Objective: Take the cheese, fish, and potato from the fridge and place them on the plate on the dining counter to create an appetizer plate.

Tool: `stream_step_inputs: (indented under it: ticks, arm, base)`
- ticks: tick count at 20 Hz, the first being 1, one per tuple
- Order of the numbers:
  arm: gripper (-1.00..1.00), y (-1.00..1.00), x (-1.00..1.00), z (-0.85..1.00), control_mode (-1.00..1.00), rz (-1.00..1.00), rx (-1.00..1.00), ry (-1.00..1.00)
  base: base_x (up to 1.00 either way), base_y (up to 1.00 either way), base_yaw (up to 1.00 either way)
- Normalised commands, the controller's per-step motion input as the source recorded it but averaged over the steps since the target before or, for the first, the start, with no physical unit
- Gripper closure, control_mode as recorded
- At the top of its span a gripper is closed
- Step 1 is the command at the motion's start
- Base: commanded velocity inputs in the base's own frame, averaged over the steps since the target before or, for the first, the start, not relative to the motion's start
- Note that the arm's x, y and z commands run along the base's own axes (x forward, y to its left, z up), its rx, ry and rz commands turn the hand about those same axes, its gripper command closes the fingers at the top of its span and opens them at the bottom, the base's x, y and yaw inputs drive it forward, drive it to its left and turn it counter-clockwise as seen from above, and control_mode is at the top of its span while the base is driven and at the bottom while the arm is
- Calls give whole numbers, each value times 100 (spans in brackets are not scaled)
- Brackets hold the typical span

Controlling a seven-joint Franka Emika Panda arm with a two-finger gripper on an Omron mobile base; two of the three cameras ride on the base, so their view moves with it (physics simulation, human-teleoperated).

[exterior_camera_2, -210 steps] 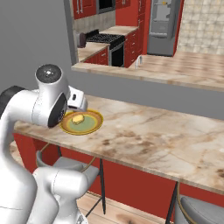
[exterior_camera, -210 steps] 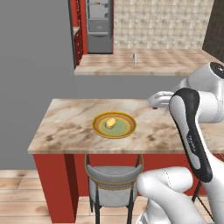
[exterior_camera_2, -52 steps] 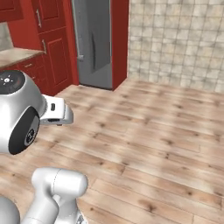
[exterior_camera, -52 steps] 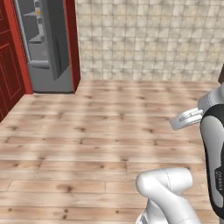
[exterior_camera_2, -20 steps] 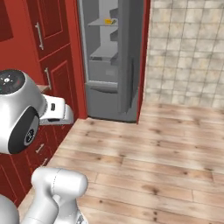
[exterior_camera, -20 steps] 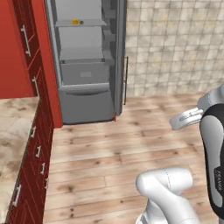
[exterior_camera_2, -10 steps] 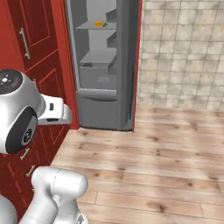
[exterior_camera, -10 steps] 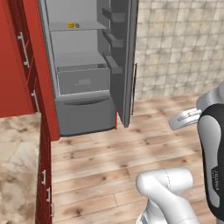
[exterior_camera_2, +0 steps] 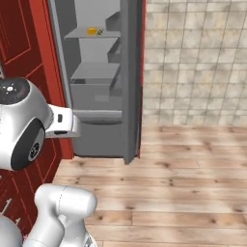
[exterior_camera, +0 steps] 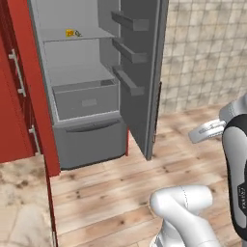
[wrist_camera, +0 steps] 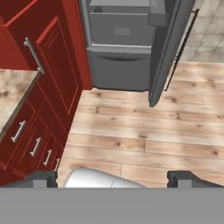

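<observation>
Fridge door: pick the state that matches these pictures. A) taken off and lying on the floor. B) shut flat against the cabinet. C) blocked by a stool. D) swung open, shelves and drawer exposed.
D: the fridge stands with its door swung open, so its grey shelves and lower drawer are exposed, with the cheese on an upper shelf.

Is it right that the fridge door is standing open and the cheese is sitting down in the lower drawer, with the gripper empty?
Not quite. The cheese lies on an upper shelf of the fridge, well above the lower drawer; the left base view shows it. The fridge door is indeed open, and the gripper holds nothing.
</observation>
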Motion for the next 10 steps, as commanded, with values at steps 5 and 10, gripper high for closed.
stream_step_inputs:
  ticks: [5,10]
  arm:
    - [-100,0,0,0,100,0,0,0]
    - [-100,0,0,0,100,0,0,0]
  base:
    - [81,80,-13]
    - [80,18,-14]
